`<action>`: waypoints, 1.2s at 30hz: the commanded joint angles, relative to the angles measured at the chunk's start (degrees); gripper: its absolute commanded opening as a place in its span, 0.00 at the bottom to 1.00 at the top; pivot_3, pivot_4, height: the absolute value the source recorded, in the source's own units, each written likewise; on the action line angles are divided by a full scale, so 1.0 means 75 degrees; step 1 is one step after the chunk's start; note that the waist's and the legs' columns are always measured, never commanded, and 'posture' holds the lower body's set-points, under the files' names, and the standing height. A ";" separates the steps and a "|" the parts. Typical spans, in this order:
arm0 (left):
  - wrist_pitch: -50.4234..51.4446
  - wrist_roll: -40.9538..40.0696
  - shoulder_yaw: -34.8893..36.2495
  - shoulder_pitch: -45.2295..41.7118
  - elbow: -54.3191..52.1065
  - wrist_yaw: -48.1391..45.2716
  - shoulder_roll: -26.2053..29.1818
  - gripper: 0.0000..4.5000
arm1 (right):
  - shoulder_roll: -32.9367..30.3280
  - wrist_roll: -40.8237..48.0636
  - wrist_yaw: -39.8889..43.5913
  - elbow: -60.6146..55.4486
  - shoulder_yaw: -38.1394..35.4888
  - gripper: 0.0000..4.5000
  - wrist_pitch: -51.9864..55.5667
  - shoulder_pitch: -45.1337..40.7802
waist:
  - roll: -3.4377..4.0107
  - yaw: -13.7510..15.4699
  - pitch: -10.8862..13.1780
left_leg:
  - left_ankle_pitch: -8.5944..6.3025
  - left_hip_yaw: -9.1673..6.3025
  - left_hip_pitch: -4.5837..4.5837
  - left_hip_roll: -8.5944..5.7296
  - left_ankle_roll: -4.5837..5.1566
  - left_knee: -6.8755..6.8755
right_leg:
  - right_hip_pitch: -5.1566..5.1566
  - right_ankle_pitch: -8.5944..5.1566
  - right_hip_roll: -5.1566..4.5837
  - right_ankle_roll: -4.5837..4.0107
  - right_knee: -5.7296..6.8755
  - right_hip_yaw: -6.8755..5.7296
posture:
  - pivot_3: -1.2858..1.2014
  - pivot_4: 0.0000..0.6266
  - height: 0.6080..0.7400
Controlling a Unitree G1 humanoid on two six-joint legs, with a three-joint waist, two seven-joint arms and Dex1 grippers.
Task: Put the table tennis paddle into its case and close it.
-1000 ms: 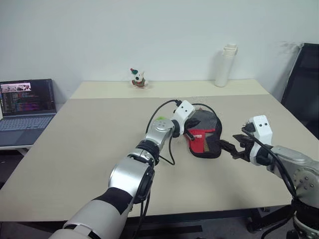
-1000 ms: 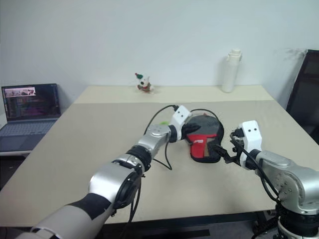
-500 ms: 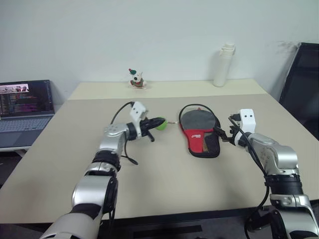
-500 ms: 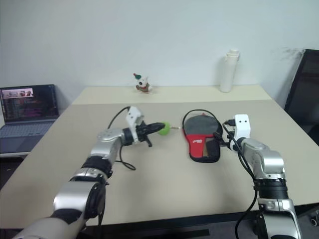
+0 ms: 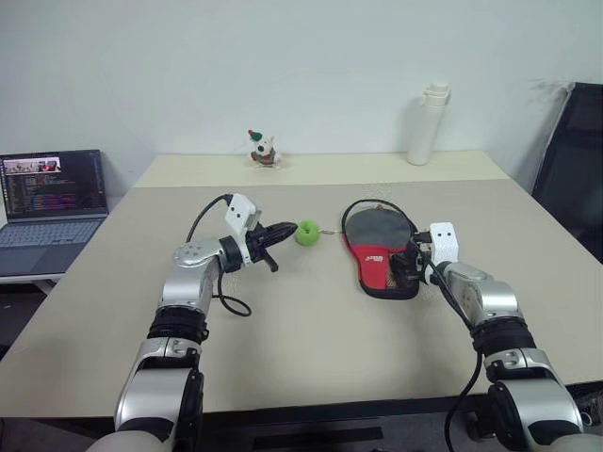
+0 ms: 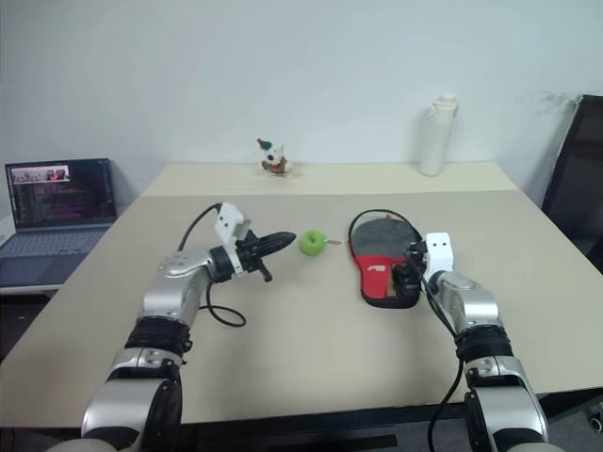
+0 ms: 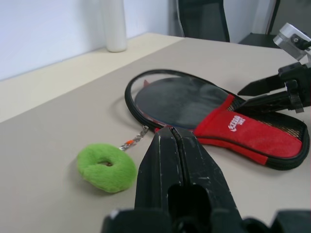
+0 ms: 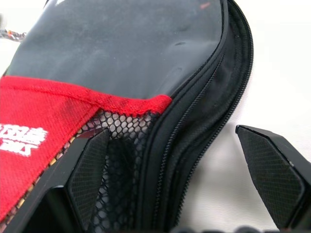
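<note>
Since the beige rectangular table (image 5: 113, 311) bears everything: soft black paddle-shaped fabric case (image 5: 381, 252), red panel up, lying flat right of centre, apparently for access. Fuzzy green pull-charm (image 5: 306, 233) chained beside it. Right gripper (image 7: 265, 96), spread, straddles the case's edge; left gripper (image 5: 285, 229), pressed together, points level toward the charm.
</note>
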 commanded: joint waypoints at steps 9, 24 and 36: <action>-0.0086 -0.0108 -0.0091 -0.0163 -0.0229 0.0138 0.0090 0.00 | 0.0032 0.0124 0.0330 -0.0193 -0.0169 1.00 0.0530 -0.0011 | -0.0001 0.0003 -0.0001 | 0.0000 0.0001 0.0000 0.0000 0.0000 0.0000 | 0.0002 0.0000 -0.0001 0.0000 -0.0002 0.0001 | 0.52 0.24 1.00; 0.0119 -0.0241 -0.0092 0.0110 -0.0586 -0.0014 0.0291 0.00 | 0.0192 -0.0095 0.1009 0.2193 -0.0181 0.74 -0.0190 -0.1244 | -0.0008 -0.0193 -0.0006 | 0.0000 0.0012 0.0019 0.0002 0.0000 0.0001 | 0.0009 0.0007 0.0005 0.0001 0.0006 0.0017 | 0.52 0.24 1.00; 0.1408 -0.1052 -0.0214 0.1354 -0.2049 -0.1785 0.1393 0.00 | 0.0791 0.0836 0.1996 -0.0003 -0.0090 0.01 0.1954 -0.0675 | -0.0005 -0.0234 -0.0008 | -0.0001 0.0011 0.0016 0.0019 0.0000 -0.0004 | 0.0002 0.0007 0.0006 0.0001 0.0005 0.0018 | 0.52 0.24 1.00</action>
